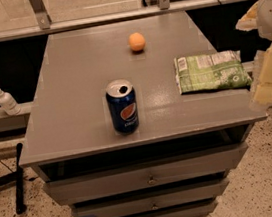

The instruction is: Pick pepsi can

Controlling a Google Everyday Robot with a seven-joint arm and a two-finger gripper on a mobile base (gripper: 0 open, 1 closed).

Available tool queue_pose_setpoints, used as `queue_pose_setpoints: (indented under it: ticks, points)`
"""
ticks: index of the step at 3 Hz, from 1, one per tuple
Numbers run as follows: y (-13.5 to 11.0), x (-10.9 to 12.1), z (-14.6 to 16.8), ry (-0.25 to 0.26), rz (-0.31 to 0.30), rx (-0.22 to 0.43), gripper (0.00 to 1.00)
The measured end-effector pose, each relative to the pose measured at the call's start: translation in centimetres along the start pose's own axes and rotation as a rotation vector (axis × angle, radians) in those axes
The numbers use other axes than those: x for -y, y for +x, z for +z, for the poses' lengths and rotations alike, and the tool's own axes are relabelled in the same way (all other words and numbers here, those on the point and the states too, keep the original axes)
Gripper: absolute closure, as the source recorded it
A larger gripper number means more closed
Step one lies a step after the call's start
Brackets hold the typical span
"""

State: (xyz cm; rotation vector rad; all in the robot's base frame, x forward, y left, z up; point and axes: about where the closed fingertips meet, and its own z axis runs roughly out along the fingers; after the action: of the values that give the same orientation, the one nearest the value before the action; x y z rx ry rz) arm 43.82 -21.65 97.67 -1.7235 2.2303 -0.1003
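The pepsi can [122,107] is dark blue with a silver opened top and a round red-white-blue logo. It stands upright on the grey cabinet top [77,88], near the front edge and a little left of centre. My gripper [271,74] is pale yellow and hangs at the right edge of the view, beside the cabinet's front right corner. It is well to the right of the can, holds nothing and touches nothing.
An orange ball [136,41] lies toward the back of the top. A green snack bag [210,71] lies flat at the right, between can and gripper. Drawers [148,178] sit below. A sanitiser bottle [5,100] stands on a ledge at the left.
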Motion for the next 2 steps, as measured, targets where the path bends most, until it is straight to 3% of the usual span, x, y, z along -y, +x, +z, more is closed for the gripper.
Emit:
queue_pose_setpoints:
  ticks: [1, 2]
  points:
    - [0.0, 0.0, 0.0, 0.000, 0.000, 0.000, 0.00]
    - [-1.1, 0.0, 0.2, -0.012, 0.004, 0.054, 0.00]
